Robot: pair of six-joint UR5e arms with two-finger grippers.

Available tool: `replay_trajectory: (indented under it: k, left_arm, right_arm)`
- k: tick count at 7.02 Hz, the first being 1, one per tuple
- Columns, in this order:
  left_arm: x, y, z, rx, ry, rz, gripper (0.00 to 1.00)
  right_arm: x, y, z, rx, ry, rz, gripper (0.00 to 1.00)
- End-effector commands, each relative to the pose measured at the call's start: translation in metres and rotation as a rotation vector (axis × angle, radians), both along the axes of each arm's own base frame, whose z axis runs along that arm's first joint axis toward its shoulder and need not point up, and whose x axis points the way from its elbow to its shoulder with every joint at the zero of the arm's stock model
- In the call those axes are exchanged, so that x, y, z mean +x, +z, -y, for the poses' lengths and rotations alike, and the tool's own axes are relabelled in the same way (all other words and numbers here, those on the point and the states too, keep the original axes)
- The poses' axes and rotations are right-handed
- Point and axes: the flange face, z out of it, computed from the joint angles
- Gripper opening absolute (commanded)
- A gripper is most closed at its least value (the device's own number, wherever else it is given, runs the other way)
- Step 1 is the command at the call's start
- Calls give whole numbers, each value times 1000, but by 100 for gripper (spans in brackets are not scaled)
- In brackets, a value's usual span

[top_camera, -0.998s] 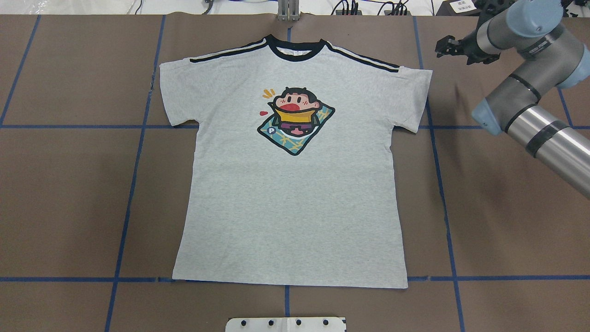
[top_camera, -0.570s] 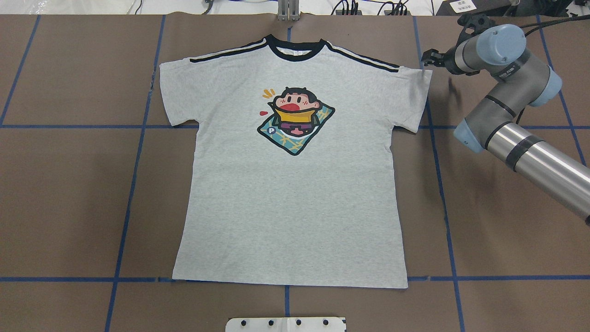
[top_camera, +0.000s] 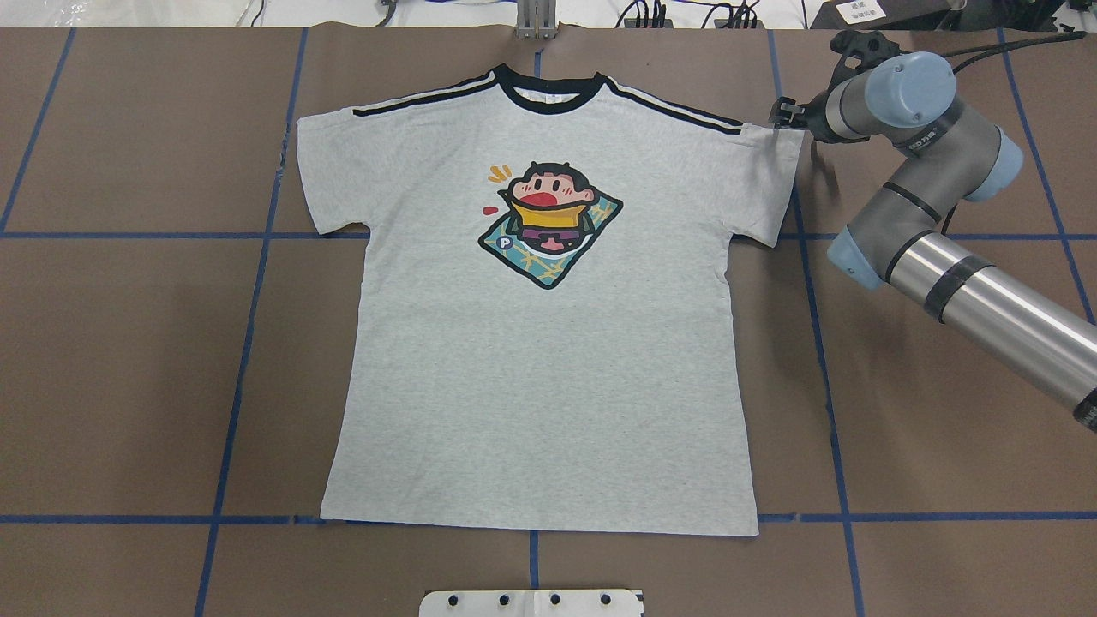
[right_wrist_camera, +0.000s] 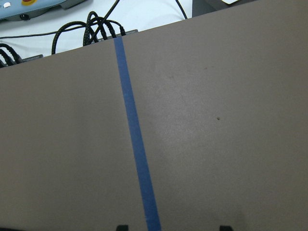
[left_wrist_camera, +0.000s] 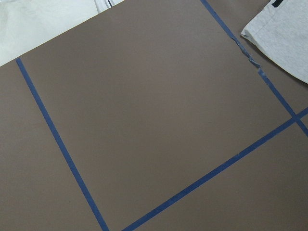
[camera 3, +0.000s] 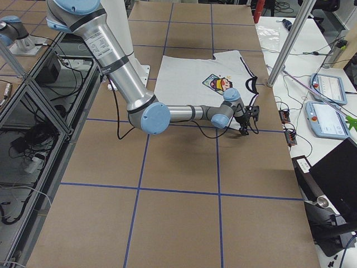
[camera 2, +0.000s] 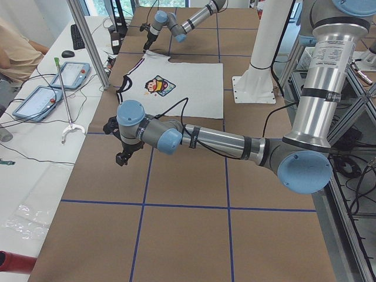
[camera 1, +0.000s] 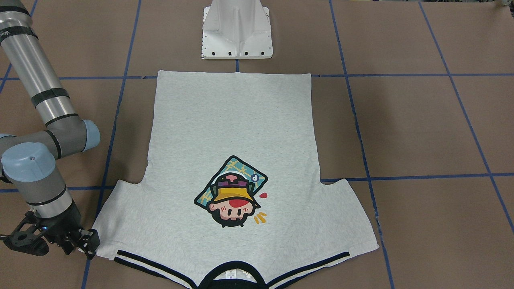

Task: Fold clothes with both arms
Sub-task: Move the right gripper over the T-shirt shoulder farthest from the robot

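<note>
Right claw (top_camera: 778,115) sits in the upper right of the overhead view, just beside the top corner of the T-shirt's (top_camera: 548,386) sleeve (top_camera: 767,184). A second ago it was well apart from that sleeve, further to the upper right. About half a second ago it had almost reached the corner, and it has now edged a little closer. Whether it touches the cloth cannot be told. Its wrist camera shows the two fingertips (right_wrist_camera: 223,228) spread wide at the bottom edge of the frame. Only brown worktop (top_camera: 128,343) and a strip of blue tape (right_wrist_camera: 137,144) lie between them, so it is gaping and grips nothing. The right arm (top_camera: 968,291) has swung further in from the right edge with it.

The T-shirt has not shifted. It lies flat and face up in the middle of the worktop, with the black collar (top_camera: 548,90) at the top of the overhead view, the cartoon print (top_camera: 548,224) upper centre, and the hem along the lower tape line.

The left claw (camera 2: 122,157) appears only in the side view from the left. It hangs over bare worktop, well apart from the shirt, and how far it is open cannot be told.
</note>
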Motion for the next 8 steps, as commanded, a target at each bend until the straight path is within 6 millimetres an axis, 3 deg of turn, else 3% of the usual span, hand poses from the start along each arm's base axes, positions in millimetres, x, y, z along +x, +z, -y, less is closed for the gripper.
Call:
replay_trajectory:
  k: [1, 2, 3, 4, 5, 6, 7, 8]
  left_arm:
    - [0, -2, 0, 3, 2, -3, 100]
    - [0, -5, -1, 8, 1, -4, 100]
    - [0, -11, -1, 17, 0, -6, 100]
    - [0, -11, -2, 19, 1, -7, 100]
    - [0, -12, -2, 22, 1, -7, 100]
    - [0, -16, -2, 29, 1, -8, 100]
    - [0, -15, -3, 28, 1, -8, 100]
    - [0, -15, -3, 26, 1, -8, 100]
  right_arm:
    - [-2, -5, -6, 8, -12, 14, 7]
    - [-9, 4, -23, 16, -36, 7, 0]
    - [-11, -1, -35, 56, -41, 44, 0]
    - [-12, -19, -35, 78, -38, 64, 0]
    - [-21, -56, -31, 76, -18, 112, 0]
    - [-38, -121, -25, 25, 1, 137, 0]
    - [-71, -178, -24, -30, -6, 114, 0]
    - [-79, -182, -24, -45, -13, 98, 0]
